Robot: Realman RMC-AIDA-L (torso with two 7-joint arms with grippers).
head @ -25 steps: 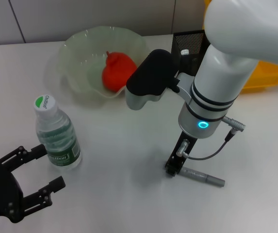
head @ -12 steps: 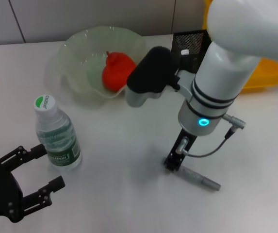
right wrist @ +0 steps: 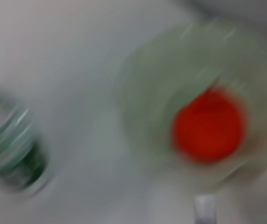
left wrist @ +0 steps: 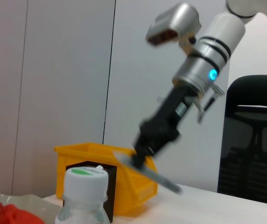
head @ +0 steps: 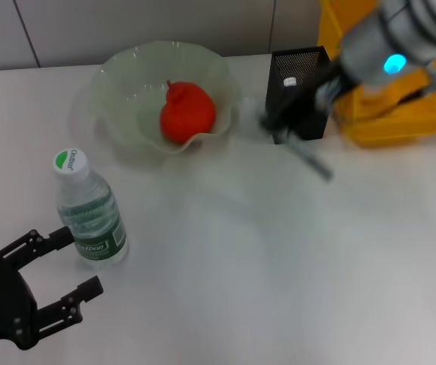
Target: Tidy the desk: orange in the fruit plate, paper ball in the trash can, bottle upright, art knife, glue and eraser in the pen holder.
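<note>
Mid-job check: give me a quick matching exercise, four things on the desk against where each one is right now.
Things:
1. orange
2. bottle
3. art knife
4. pen holder

Places:
A. held in the right gripper, off the desk
B. standing upright near the left gripper
C. in the fruit plate
D. beside the yellow bin

Pairs: 1-C, 2-B, 3-A, 4-D
</note>
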